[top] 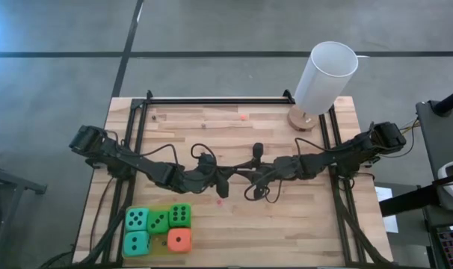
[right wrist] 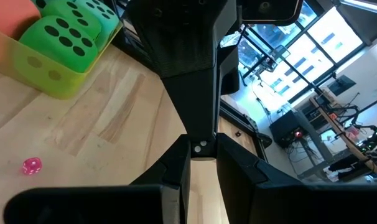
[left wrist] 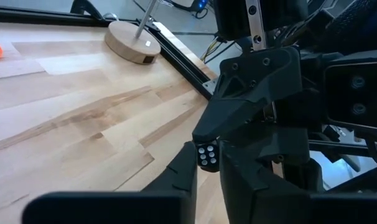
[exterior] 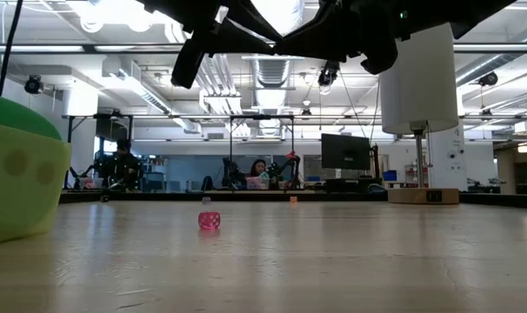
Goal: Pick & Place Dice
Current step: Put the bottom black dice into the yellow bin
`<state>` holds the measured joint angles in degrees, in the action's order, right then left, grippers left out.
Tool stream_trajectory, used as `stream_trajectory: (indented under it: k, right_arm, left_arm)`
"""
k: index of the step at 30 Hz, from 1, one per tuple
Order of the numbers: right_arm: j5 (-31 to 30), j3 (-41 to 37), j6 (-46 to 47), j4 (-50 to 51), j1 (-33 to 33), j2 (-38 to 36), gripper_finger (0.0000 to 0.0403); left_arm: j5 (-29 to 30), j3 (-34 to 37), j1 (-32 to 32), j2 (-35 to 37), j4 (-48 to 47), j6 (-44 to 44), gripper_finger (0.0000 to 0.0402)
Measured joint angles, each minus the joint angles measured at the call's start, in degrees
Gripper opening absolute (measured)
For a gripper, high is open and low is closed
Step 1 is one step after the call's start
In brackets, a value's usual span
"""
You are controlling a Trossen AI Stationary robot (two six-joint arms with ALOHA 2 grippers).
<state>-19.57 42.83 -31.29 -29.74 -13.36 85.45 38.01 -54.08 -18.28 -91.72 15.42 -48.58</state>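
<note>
Over the table's middle, your two arms stretch towards each other, wrists nearly meeting. Your left gripper (top: 223, 178) pinches a small black die (left wrist: 207, 155), one white-pipped face turned to its wrist camera. Your right gripper (top: 253, 175) is nose to nose with it; whether it grips too, you cannot tell. At the near left corner, the yellow-green tray (right wrist: 55, 79) holds the five soft dice (top: 179, 240), pips upward.

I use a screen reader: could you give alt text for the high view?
Seen from above, the left gripper and right gripper meet above the middle of a wooden table. Five dice, teal, green and orange-red, cluster at its near left; a white cylinder stands far right.
</note>
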Motion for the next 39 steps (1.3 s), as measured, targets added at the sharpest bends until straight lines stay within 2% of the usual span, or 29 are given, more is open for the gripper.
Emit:
stream_trajectory:
  k: [15,30,39]
  right_arm:
    - [0.1,0.0,0.0,0.0,0.0,-0.1,0.0054]
    - [0.5,0.0,-0.2,-0.4,0.0,-0.1,0.0054]
    - [0.2,0.0,-0.4,-0.4,0.0,-0.1,0.0054]
  left_arm:
    - [-0.2,0.0,0.0,0.0,0.0,0.2,0.0052]
    - [-0.7,0.0,0.3,0.0,0.0,0.4,0.0126]
    - [-0.8,0.0,0.9,0.0,0.0,-0.8,0.0125]
